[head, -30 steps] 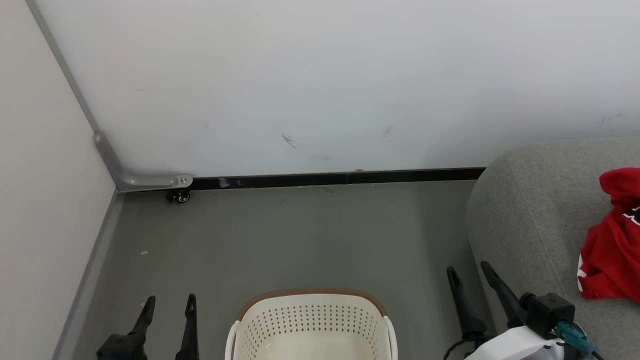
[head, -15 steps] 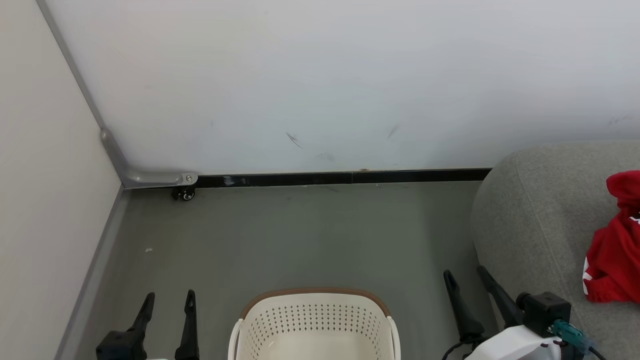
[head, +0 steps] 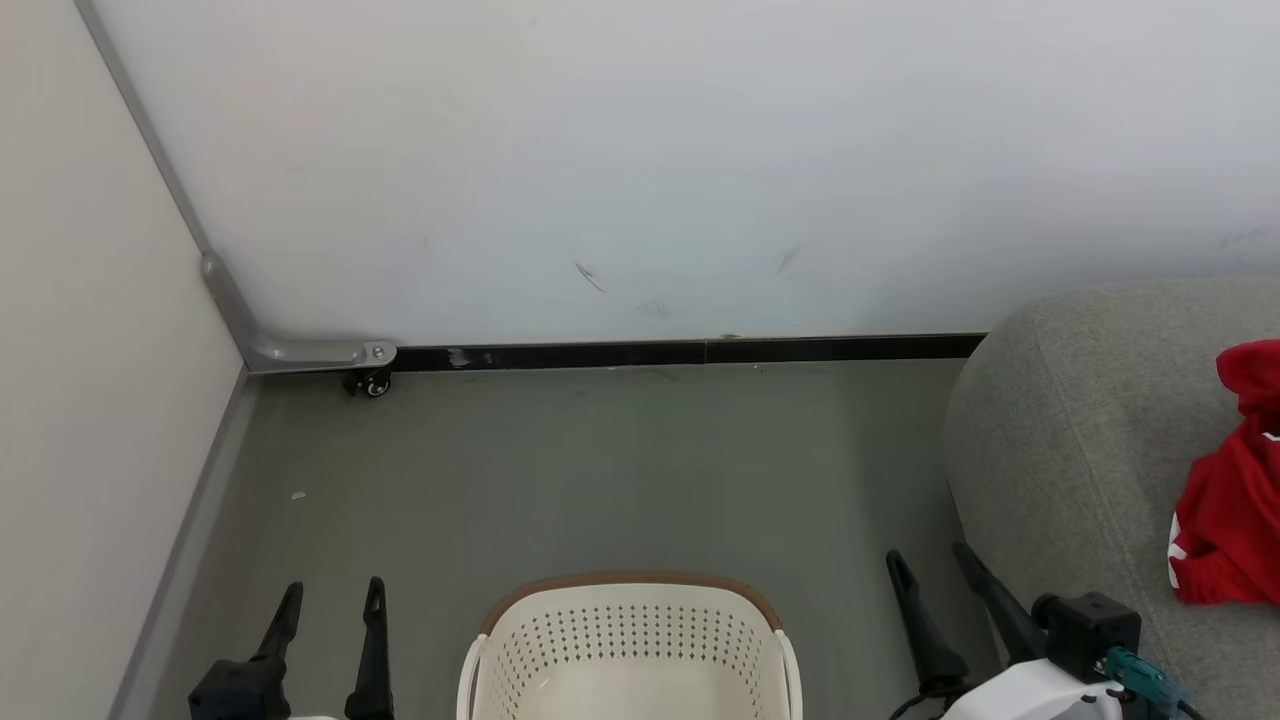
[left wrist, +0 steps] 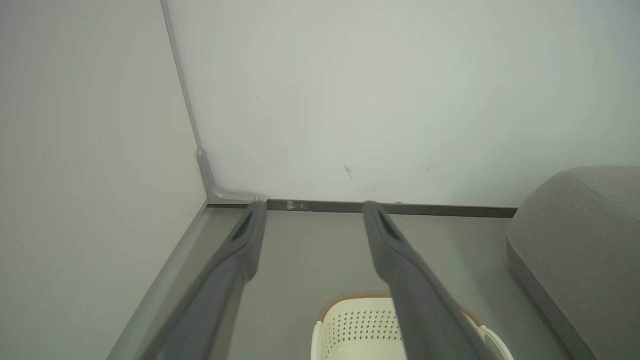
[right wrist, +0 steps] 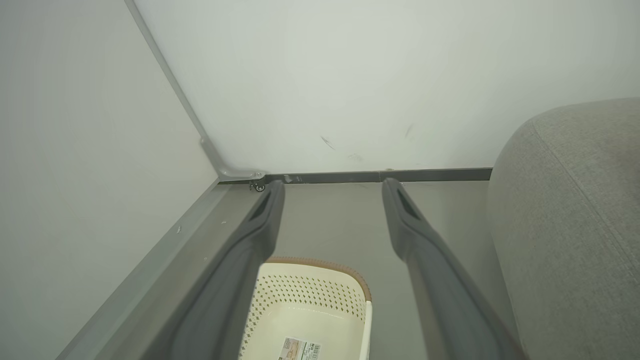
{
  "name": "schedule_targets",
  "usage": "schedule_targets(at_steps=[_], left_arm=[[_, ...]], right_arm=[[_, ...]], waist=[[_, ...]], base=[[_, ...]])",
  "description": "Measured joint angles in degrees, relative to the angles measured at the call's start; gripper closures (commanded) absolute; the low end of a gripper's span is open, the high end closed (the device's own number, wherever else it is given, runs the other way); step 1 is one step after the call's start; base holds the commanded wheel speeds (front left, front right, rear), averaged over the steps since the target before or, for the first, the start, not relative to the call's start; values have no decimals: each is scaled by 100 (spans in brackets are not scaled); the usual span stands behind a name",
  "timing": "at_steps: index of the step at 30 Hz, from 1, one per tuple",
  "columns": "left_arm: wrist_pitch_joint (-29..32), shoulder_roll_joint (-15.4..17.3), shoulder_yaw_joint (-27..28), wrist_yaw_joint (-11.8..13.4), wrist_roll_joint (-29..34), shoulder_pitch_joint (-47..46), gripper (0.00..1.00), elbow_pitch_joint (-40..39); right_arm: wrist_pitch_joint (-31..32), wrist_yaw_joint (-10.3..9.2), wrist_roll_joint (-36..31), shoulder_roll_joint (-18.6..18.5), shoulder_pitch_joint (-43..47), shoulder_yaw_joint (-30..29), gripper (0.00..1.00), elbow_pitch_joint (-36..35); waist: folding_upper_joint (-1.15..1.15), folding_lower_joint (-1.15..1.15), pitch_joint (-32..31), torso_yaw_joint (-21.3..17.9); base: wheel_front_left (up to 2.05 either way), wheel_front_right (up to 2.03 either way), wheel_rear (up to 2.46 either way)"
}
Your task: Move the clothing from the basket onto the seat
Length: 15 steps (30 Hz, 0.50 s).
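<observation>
From the head view, the clothing (head: 1232, 500) lies in a red heap on the seat (head: 1060, 440), at the right edge and partly cut off there. The basket (head: 630, 583) stands on the floor between the two arms, well apart from the heap, and what I can see of its inside is bare. The left gripper (head: 334, 590) sits low on the left with its fingers spread and nothing between them. The right gripper (head: 930, 555) is just beside the seat's left edge, also spread and empty. I'd say the job looks done or nearly so, though the basket's near half runs off the bottom, so something could lie there.

The left wrist view looks along its own parted fingers to the basket's far rim and perforated wall, with a rounded corner of the seat at the right. It adds little about what is left.

The right wrist view looks deeper into the basket, down to its pale floor with a label (right wrist: 300, 348). No fabric lies on the part in sight, which backs the guess that it has been emptied. The head view supplies what this one lacks, the red heap on the seat.
</observation>
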Motion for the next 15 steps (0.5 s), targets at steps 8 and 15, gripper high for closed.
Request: schedule_targets(at_steps=[8,15], left_arm=[[0,4,8,18,44,-5,0,103],[0,4,7,43,114,-20,0,123]], right_arm=[[8,0,16,0,1,23,0,-45],[15,0,16,1,2,20,0,-108]], waist=[[0,0,24,7],[0,0,39,4]], base=[[0,0,0],[0,0,0]])
